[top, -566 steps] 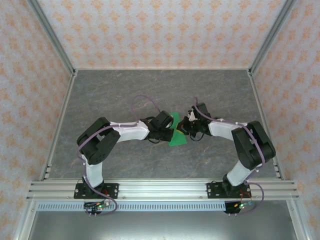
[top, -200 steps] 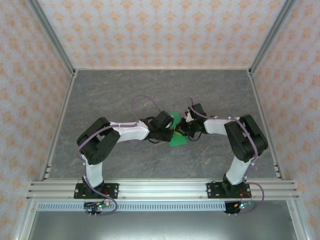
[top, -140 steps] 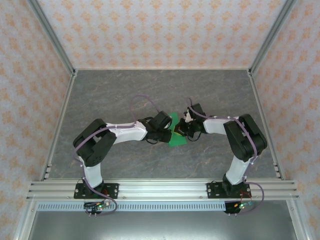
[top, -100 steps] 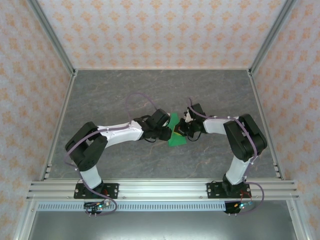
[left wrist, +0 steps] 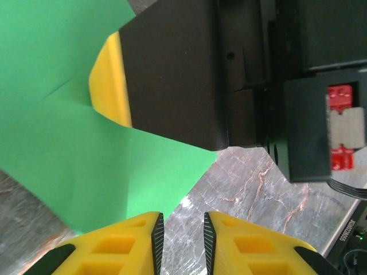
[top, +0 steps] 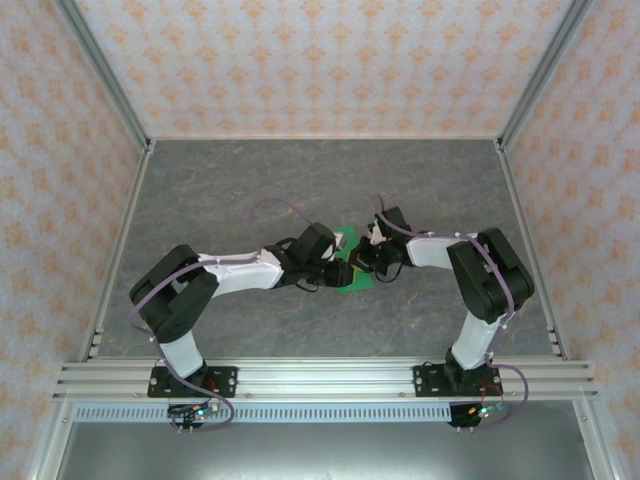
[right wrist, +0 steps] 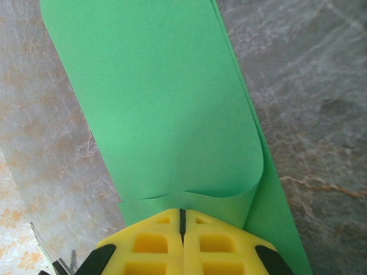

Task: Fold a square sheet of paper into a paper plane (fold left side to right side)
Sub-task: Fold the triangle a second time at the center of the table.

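Bright green folded sheet of paper [right wrist: 166, 103] lies on the grey marbled table [top: 220, 190], near its middle, between our two tools. Our right tool [right wrist: 182, 216] is closed tight, its yellow fingers [right wrist: 146, 243] meeting along a thin seam. Their tips touch the near edge of a flap [right wrist: 189, 172] turned over the sheet, and its bend bulges loosely toward 3 o'clock in the right wrist view. Whether a layer is nipped between those tips we cannot tell.

Our left tool [left wrist: 180, 220] stands slightly parted. A narrow gap separates its two yellow fingers, nothing sits in that gap, and the table shows through it. In the left wrist view the paper spreads from just beyond these fingers toward 10 o'clock, creases cross it, and one pointed corner juts toward 3 o'clock. The right tool's black-backed finger rests on the paper at 12 o'clock there.

From above, the left tool reaches in from 9 o'clock and the right tool from 3 o'clock, their tips close together over the sheet, with green showing at 12 and at 6 o'clock of them. Orange-patterned walls [top: 320, 60] stand at 9, 12 and 3 o'clock, and a silver rail [top: 320, 378] at 6 o'clock carries both arm bases [top: 190, 380].
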